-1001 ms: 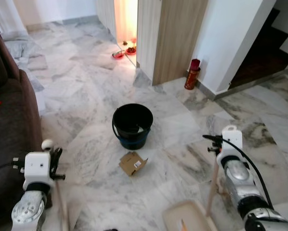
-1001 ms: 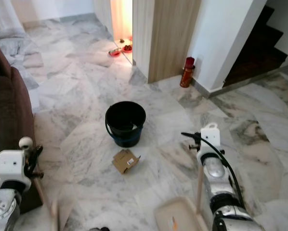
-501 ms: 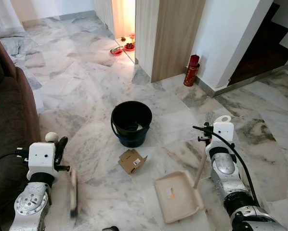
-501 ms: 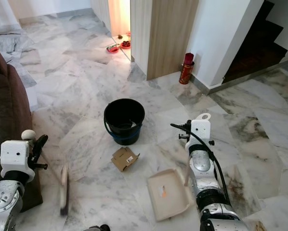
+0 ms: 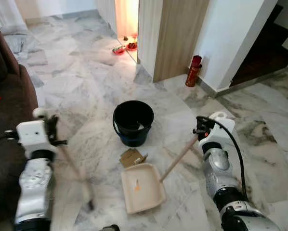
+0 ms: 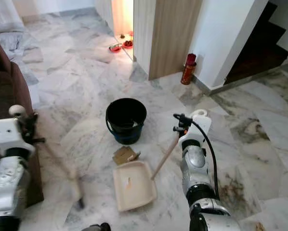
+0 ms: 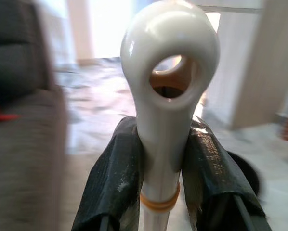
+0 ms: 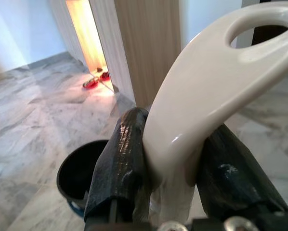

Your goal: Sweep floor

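With the dustpan (image 5: 141, 188) lying flat just in front of the bucket (image 5: 133, 123), its far lip touching the cardboard scrap (image 5: 132, 157), the job looks to be at the collecting step. The right gripper (image 8: 170, 159) pinches the dustpan's handle, beside the bucket. The left gripper (image 7: 161, 163) is clamped round the broom (image 5: 75, 172) handle, whose blurred head sits on the floor (image 5: 86, 77) beside the pan, away from the bucket. Next, the broom likely must push the scrap onto the pan while the pan holds steady.
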`<state>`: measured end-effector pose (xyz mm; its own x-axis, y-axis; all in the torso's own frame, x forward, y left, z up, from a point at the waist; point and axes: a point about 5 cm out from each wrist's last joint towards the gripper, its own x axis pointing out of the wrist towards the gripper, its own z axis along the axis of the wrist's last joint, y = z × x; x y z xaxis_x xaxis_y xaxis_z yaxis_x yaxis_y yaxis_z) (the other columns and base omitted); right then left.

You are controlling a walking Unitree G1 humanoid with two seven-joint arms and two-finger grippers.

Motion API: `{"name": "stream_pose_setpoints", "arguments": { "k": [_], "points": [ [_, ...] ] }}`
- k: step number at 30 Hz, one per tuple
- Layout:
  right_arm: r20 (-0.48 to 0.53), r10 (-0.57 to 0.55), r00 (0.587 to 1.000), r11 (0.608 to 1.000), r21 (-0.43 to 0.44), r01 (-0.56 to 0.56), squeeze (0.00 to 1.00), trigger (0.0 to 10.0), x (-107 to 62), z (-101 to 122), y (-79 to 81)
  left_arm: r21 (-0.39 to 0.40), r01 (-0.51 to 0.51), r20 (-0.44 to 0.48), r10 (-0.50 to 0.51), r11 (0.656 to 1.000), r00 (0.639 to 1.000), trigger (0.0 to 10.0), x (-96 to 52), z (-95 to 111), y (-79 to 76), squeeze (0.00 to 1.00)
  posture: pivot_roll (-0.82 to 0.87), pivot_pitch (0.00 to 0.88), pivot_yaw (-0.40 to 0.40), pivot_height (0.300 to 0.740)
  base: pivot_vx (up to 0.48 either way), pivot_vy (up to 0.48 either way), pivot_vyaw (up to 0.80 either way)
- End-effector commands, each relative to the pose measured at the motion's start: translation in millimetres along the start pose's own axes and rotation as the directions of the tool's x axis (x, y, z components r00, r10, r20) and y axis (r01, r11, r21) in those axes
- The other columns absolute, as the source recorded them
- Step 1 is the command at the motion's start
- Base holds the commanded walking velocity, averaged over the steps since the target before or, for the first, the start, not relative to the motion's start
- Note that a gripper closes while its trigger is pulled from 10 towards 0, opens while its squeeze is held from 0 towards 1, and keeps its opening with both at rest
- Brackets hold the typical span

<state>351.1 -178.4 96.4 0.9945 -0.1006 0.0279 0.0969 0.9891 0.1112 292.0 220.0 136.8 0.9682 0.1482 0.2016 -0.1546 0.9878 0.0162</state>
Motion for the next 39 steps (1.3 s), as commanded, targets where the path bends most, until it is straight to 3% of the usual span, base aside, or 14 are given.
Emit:
{"name": "stream_pose_setpoints", "arguments": {
  "k": [1,13,18,24,32,39],
  "points": [
    [0.056,0.001,0.998,1.0,-0.03,0.001,0.0,10.0,3.8,12,-5.5,0.03,0.023,0.022,-0.024,0.999,0.999,10.0,-1.0,3,-0.2,0.0,0.07,0.097,-0.033,0.74,0.0,0.0,0.0],
    [0.022,-0.032,0.999,0.999,-0.023,0.032,0.0,10.0,2.0,4,-17.4,0.03,0.066,0.015,-0.066,0.997,0.998,10.0,-5.9,1,-4.3,0.0,0.08,0.096,-0.034,0.74,0.0,0.0,0.0],
    [0.025,-0.05,0.998,0.996,-0.068,0.052,0.0,10.0,2.8,5,-22.2,0.031,0.075,0.012,-0.075,0.997,0.997,10.0,-6.1,0,-6.5,0.0,0.08,0.104,-0.036,0.74,0.0,0.0,0.0],
    [0.047,-0.118,0.992,0.99,-0.067,0.121,0.0,10.0,5.9,13,-36.9,0.03,0.085,0.006,-0.085,0.996,0.996,10.0,-7.5,-1,-9.3,0.0,0.08,0.115,-0.035,0.74,0.0,0.0,0.0],
    [0.073,-0.161,0.984,0.969,-0.177,0.172,0.0,10.0,6.2,18,-46.3,0.03,0.088,0.005,-0.088,0.996,0.996,10.0,-6.7,-1,-9.2,0.0,0.07,0.115,-0.036,0.74,0.0,0.0,0.0],
    [0.093,-0.184,0.979,0.959,-0.203,0.199,0.0,10.0,6.0,19,-47.6,0.032,0.099,0.004,-0.099,0.995,0.995,10.0,-7.5,-1,-8.7,0.0,0.08,0.112,-0.033,0.74,0.0,0.0,0.0]
  ]
}}
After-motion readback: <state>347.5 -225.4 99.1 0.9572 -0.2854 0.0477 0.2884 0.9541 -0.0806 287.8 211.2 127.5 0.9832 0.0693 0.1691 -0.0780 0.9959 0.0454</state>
